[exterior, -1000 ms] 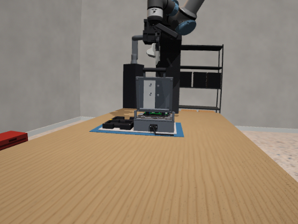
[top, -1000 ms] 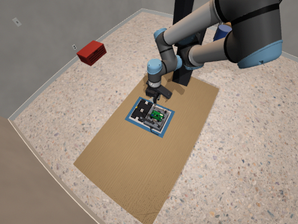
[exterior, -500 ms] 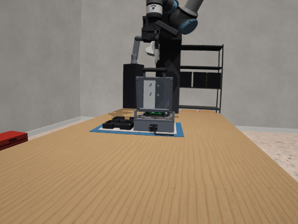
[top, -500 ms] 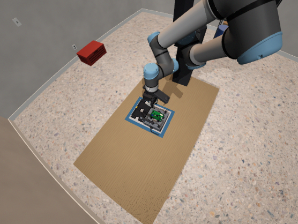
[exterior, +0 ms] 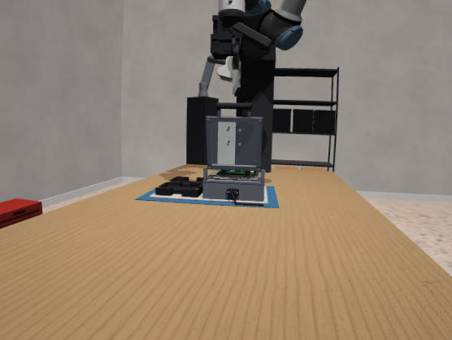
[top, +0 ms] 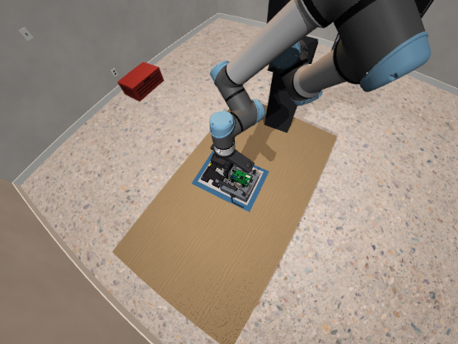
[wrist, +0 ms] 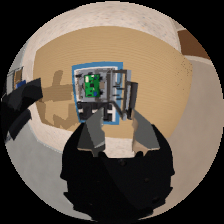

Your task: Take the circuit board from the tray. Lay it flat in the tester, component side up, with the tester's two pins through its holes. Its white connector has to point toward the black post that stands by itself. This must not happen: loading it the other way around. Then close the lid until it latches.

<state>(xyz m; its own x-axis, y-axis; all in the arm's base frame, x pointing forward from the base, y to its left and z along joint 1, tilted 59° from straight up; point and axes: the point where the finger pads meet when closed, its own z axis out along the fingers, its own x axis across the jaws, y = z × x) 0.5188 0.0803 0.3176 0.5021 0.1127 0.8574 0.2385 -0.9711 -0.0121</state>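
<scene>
The green rectangular circuit board lies in the grey box-shaped tester, whose hinged lid stands upright. The black two-jaw gripper hovers above it, fingers partly apart with nothing between them. The tester sits on a blue-bordered mat, nearer the wooden worktop's arm-side edge than its far corners.

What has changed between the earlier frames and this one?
The gripper has moved down and left in the top view; nothing was grasped or released. The circuit board, raised lid and tray stayed put.
</scene>
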